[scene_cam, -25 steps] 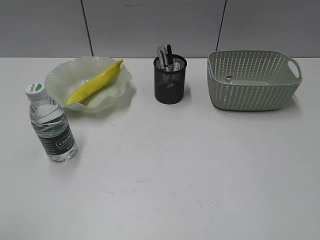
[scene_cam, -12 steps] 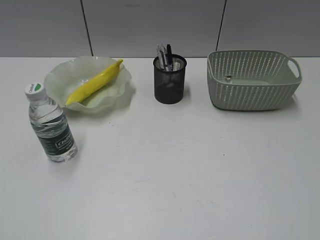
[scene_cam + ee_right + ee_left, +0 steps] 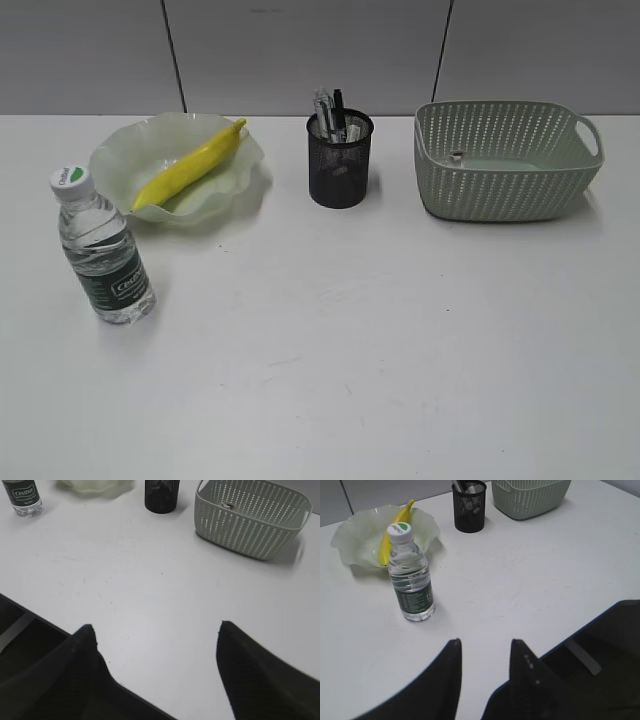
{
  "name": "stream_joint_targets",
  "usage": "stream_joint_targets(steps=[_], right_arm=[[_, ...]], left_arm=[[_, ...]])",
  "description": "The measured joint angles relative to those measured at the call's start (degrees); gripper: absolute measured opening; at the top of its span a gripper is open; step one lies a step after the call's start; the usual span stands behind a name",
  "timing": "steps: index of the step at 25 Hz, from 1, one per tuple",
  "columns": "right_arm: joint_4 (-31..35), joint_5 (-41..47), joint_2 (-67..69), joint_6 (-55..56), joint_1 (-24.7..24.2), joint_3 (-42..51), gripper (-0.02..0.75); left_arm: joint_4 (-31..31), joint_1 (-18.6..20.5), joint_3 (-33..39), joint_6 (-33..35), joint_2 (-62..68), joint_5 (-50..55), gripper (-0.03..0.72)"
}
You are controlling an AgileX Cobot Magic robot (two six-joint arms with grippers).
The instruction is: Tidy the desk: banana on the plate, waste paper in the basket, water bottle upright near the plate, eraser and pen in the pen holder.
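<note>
The yellow banana (image 3: 190, 165) lies in the pale green ruffled plate (image 3: 120, 150) at the back left; both show in the left wrist view, banana (image 3: 385, 545), plate (image 3: 350, 540). The water bottle (image 3: 100, 250) stands upright in front of the plate, also in the left wrist view (image 3: 411, 575). The black mesh pen holder (image 3: 340, 160) holds pens. The sage green basket (image 3: 505, 165) stands at the back right; something small lies inside it (image 3: 228, 505). My left gripper (image 3: 485, 647) is open and empty near the desk's front. My right gripper (image 3: 157, 630) is open and empty. Neither gripper shows in the exterior view.
The white desk (image 3: 400, 330) ends at a grey wall behind. A dark frame beyond the desk's front edge shows in the left wrist view (image 3: 600, 650) and in the right wrist view (image 3: 20, 630).
The bottle sits in the same place as one second ago. Nothing on the desk has moved.
</note>
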Motion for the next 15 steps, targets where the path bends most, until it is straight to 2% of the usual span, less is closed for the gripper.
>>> stream_joint_targets(steps=[9, 12, 15], right_arm=[[0.0, 0.0, 0.0, -0.1, -1.0, 0.0, 0.582], [0.0, 0.0, 0.0, -0.1, -7.9, 0.0, 0.582], [0.0, 0.0, 0.0, -0.1, -16.8, 0.0, 0.582]], left_arm=[[0.0, 0.8, 0.0, 0.1, 0.0, 0.0, 0.241], [0.0, 6.5, 0.0, 0.1, 0.0, 0.0, 0.241], [0.1, 15.2, 0.0, 0.1, 0.0, 0.0, 0.241]])
